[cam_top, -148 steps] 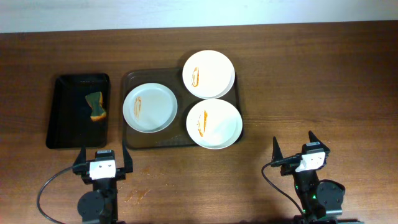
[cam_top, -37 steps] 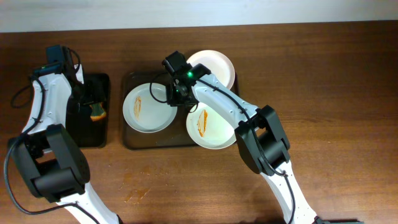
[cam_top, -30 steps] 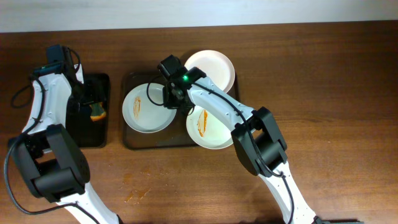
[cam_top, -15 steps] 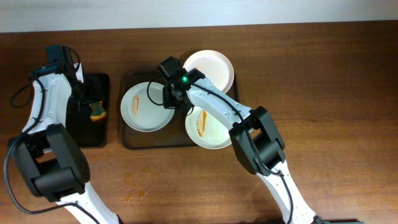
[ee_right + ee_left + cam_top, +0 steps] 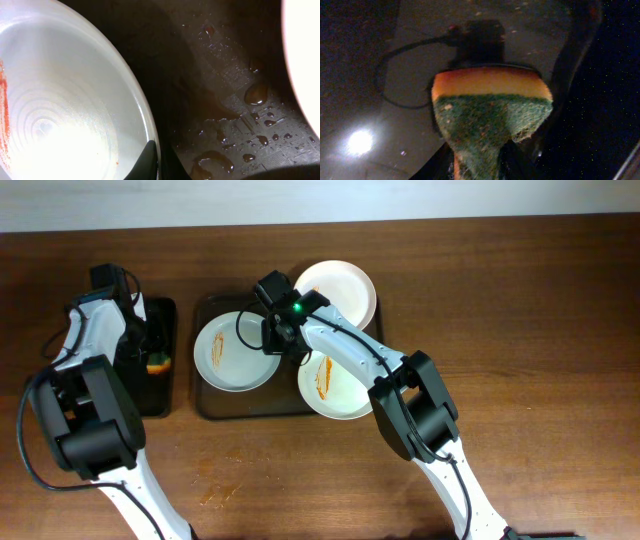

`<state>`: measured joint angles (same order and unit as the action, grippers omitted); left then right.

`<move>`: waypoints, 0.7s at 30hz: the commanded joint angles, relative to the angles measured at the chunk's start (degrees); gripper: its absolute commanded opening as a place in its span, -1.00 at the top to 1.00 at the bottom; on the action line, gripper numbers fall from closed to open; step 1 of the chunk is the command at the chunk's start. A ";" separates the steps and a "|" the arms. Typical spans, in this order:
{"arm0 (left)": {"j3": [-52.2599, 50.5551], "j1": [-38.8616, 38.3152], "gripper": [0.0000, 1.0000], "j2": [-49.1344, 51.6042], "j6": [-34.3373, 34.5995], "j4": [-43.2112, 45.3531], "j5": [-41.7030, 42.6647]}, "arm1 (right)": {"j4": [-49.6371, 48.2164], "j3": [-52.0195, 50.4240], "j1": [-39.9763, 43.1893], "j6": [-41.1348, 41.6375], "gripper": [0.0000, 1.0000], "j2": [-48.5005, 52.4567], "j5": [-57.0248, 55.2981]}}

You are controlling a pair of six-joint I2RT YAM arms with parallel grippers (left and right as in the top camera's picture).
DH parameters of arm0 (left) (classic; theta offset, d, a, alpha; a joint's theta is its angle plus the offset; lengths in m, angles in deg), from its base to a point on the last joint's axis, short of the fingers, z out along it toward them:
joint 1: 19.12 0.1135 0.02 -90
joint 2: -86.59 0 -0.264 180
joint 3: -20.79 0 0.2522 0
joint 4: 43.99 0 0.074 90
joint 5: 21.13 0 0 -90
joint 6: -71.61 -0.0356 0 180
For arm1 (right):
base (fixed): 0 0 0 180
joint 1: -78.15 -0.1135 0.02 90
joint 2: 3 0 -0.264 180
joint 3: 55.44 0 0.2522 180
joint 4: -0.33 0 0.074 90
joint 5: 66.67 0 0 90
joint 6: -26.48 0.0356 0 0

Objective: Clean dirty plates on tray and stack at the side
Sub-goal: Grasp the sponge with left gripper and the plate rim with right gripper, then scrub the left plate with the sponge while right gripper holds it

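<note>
Left gripper [image 5: 480,161]: over the black tray [image 5: 162,392] at the left of the table [image 5: 520,310], pinching the sponge [image 5: 490,115] from its near end.
Sponge: green scrub face toward the wrist camera, orange layer along its far edge; from overhead a green and orange end [image 5: 157,364] shows beside the arm.
Right gripper [image 5: 283,345]: reaches across the brown tray [image 5: 250,406], narrowed onto the right rim of the left plate [image 5: 235,352], one finger inside the rim and one outside.
Left plate: on the left half of the brown tray, orange streak [image 5: 220,352] on its left side; lifted or resting, cannot tell.
Far plate [image 5: 345,288]: at the tray's far right corner, partly under the right arm.
Near plate [image 5: 345,385]: at the tray's near right, with an orange smear.
Tray floor: water drops [image 5: 256,94] right of the held rim.
</note>
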<state>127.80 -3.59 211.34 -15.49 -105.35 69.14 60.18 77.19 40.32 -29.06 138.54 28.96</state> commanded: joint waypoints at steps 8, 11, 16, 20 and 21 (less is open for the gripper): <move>2.82 0.28 0.98 2.08 -2.95 -1.31 1.29 | 0.44 -0.13 -0.37 -1.70 0.92 1.20 2.82; 11.96 0.22 0.98 1.29 -4.92 -11.56 2.62 | 1.46 -0.13 1.03 -2.49 0.92 0.68 5.03; 20.72 -0.94 0.98 1.11 -10.82 -20.04 12.37 | 1.86 -0.13 2.67 -3.32 0.92 0.68 8.87; 20.04 -3.98 0.98 1.18 -12.96 -20.41 19.89 | 1.88 -0.13 2.67 -4.04 0.92 0.68 9.22; 19.45 -5.33 0.98 1.22 -13.81 -20.11 19.89 | 1.88 -0.13 2.67 -4.04 0.92 0.68 9.22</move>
<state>147.69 -5.84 212.80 -26.18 -125.76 84.01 61.84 77.19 42.77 -32.34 138.60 37.29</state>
